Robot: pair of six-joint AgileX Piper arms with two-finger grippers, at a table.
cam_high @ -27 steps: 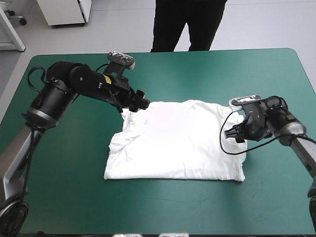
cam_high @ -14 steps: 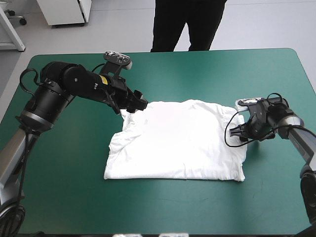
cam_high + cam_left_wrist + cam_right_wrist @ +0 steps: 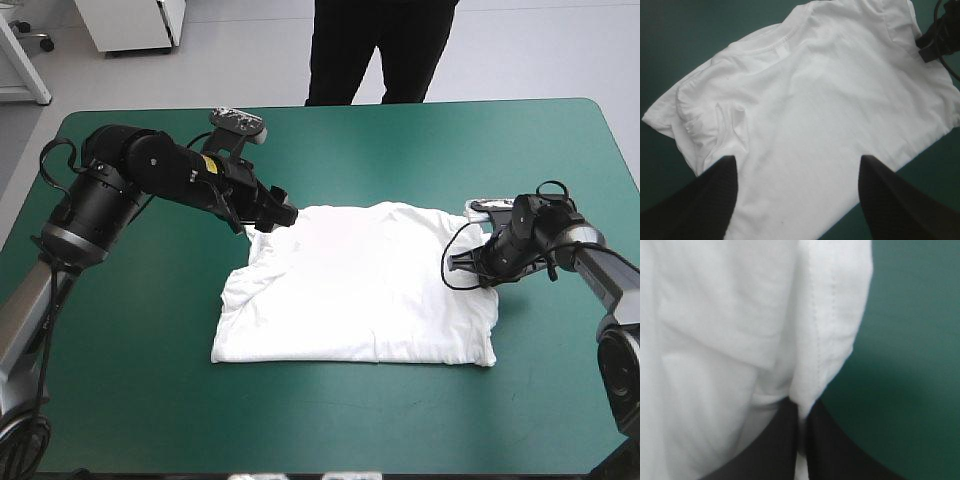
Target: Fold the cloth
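On table [image 3: 400, 140], rumpled T-shirt [image 3: 360, 285]: right end effector [image 3: 801, 407] pinching it, left end effector [image 3: 797, 159] released.

One T-shirt [image 3: 360, 290] lies on one table [image 3: 330, 140]. Two arms come in over it, the left arm [image 3: 150, 170] and the right arm [image 3: 600, 265], one from each side. That makes two grippers, the left gripper [image 3: 288, 213] and the right gripper [image 3: 478, 268]. Each gripper has two fingers, four in all. The left wrist view shows both left fingers [image 3: 705, 200], and the right wrist view shows both right fingers [image 3: 775, 445]. The T-shirt has one neck label [image 3: 781, 52]. One teal-green cover [image 3: 120, 380] spans the table.
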